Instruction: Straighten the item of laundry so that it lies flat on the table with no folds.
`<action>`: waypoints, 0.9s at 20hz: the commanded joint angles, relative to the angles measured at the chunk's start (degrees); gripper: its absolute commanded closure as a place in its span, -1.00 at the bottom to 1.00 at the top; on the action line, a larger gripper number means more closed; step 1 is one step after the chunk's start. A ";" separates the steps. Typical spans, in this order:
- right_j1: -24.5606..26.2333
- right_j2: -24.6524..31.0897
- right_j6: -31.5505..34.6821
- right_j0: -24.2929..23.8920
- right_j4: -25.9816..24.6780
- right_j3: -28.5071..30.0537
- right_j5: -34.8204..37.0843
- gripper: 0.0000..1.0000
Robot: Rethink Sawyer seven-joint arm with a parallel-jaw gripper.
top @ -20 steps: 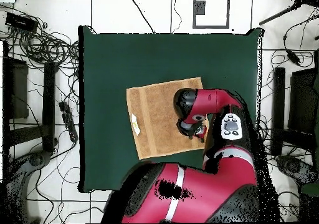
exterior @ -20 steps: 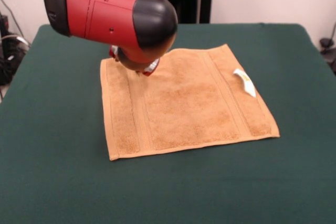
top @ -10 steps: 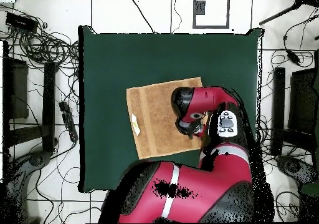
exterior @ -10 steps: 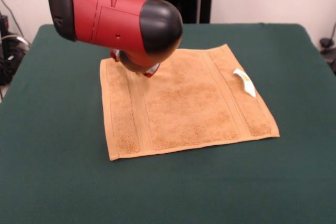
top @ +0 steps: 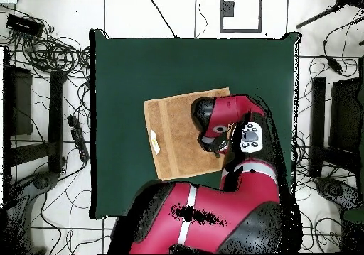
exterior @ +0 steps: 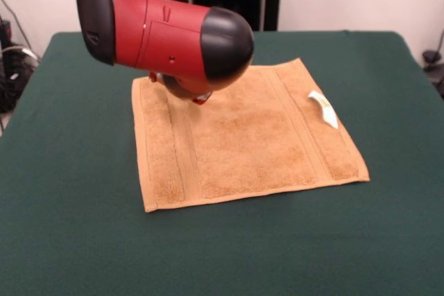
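— Orange-tan towel (exterior: 243, 136), spread flat on green table (exterior: 69, 227), near the middle. In the front view, slightly turned: corners toward 11, 1, 4 and 7 o'clock. No folds visible on the exposed part.

— Bands?

— Woven stripes near two opposite edges, the 9 and 3 o'clock sides in the front view. White tag (exterior: 323, 108) on the 3 o'clock band, toward the far corner, lying on the terry.

— Arm?

— Red and black arm (exterior: 166, 32), coming down from 11 o'clock in the front view, its rounded black end hanging over the towel's far-left part. Hides some of the cloth at that corner.

— Gripper?

— Gripper (exterior: 199, 97) only just peeking out under the black end: a bit of red and silver over the towel near its far edge. Fingers hidden by the arm; wide or narrow, cannot tell. Touching the cloth or above it, cannot tell either.

— Overhead?

— Towel (top: 174, 142) a little toward 6 o'clock from the table's middle. Arm (top: 227, 117) over its 3 o'clock side. Tag (top: 155, 142) at the 9 o'clock edge. Green table (top: 142, 67) bare on all sides of the towel.
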 commanded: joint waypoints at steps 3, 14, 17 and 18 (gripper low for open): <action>11.12 2.09 -3.07 0.38 -8.71 -3.42 -10.80 -1.00; 6.30 7.28 -5.51 -4.16 -0.93 2.59 -9.06 -1.00; 2.37 10.39 -5.99 -6.43 4.80 7.45 -5.94 -1.00; 1.48 11.51 -5.34 -7.28 7.01 8.70 -4.64 -1.00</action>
